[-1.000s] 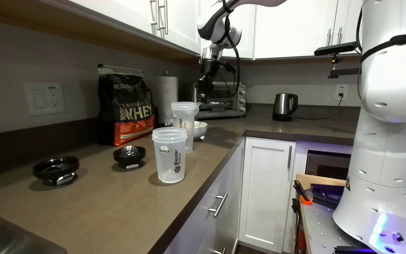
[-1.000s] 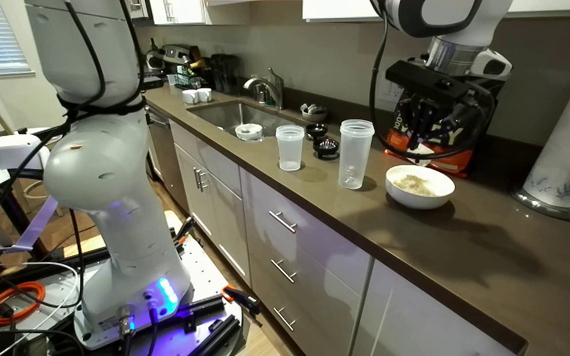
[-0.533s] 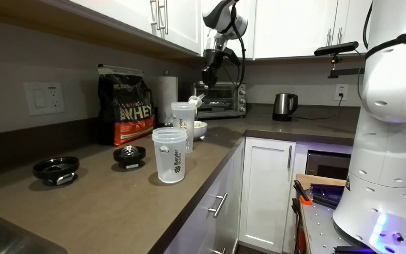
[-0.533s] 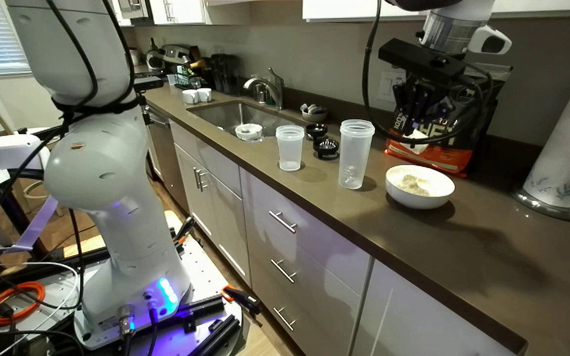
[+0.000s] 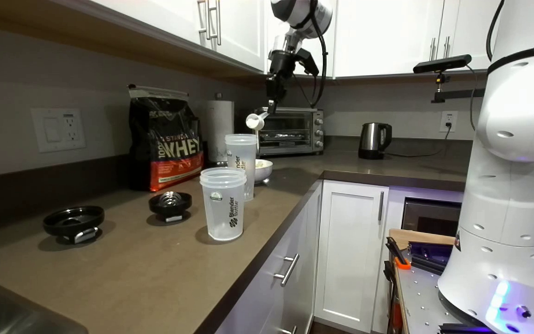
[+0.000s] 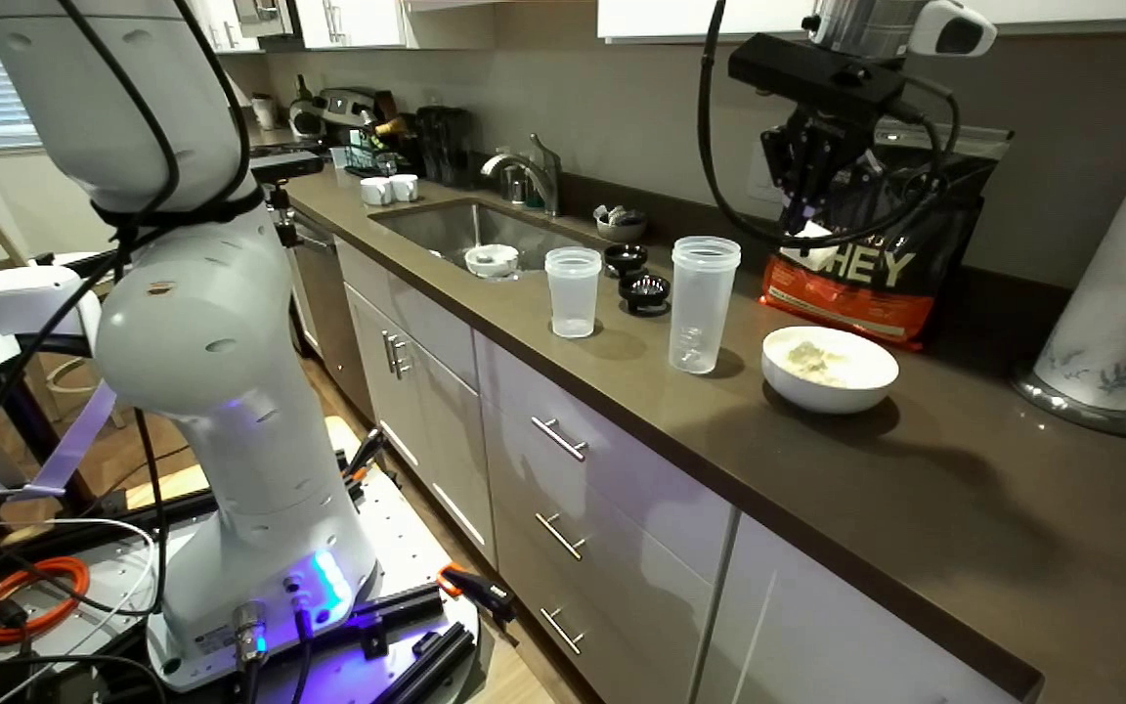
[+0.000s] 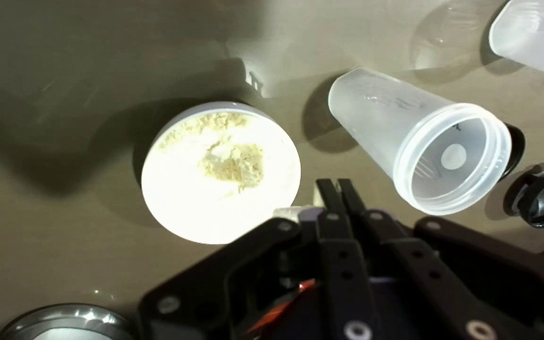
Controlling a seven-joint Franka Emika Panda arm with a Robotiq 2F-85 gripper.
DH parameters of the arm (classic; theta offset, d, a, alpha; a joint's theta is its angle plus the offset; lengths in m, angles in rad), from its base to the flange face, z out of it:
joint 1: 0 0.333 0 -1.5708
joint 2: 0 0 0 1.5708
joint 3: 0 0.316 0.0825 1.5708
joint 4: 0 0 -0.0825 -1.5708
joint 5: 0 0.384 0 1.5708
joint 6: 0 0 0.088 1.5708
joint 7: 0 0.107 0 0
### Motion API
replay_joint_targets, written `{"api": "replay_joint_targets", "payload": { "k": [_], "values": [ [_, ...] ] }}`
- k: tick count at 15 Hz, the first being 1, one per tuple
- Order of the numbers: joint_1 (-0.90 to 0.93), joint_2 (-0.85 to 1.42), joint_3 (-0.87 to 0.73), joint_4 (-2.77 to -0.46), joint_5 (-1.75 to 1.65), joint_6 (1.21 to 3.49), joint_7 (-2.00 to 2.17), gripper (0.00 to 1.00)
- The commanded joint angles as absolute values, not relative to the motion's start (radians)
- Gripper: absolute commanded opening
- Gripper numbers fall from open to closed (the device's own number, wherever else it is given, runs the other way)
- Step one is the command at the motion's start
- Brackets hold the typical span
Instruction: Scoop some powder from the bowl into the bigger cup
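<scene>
The small white plastic scoop [image 5: 255, 121] has just been raised, and in both exterior views it is now held high, well clear of the round white bowl [image 6: 837, 399]. It is gripped by its handle in the black two-fingered claw [image 7: 337, 184], whose fingers are pressed almost together; nothing else is held. In the wrist view a hollowed patch is shown in the pale yellow powder [image 7: 248, 163], so the scooping is judged to be finished and the carrying to be under way.

The bigger cup [image 6: 700, 313], tall and straight-sided, of frosted translucent plastic, is stood upright on the brown surface [image 6: 1032, 548], between the bowl and a shorter frosted plastic cup [image 5: 224, 204], nearer the front edge than the wall-side edge. Its mouth is not yet reached by the scoop.

The scoop is seen tilted, but how much powder is carried in it cannot be told at this size. Next, a sideways move over the bigger cup's mouth is called for, with little further tilt allowed until then; otherwise powder could be spilled on the surface.
</scene>
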State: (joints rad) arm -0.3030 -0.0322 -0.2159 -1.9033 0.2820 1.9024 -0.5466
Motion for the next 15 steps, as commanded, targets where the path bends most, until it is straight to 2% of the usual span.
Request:
{"api": "replay_joint_targets", "payload": {
  "k": [1,15],
  "values": [
    [-0.273,-0.082,-0.234,-1.924,0.296,1.881,-0.548,0.01],
    [-0.212,-0.202,-0.241,-2.012,0.277,1.894,-0.535,0.01]
  ]
}}
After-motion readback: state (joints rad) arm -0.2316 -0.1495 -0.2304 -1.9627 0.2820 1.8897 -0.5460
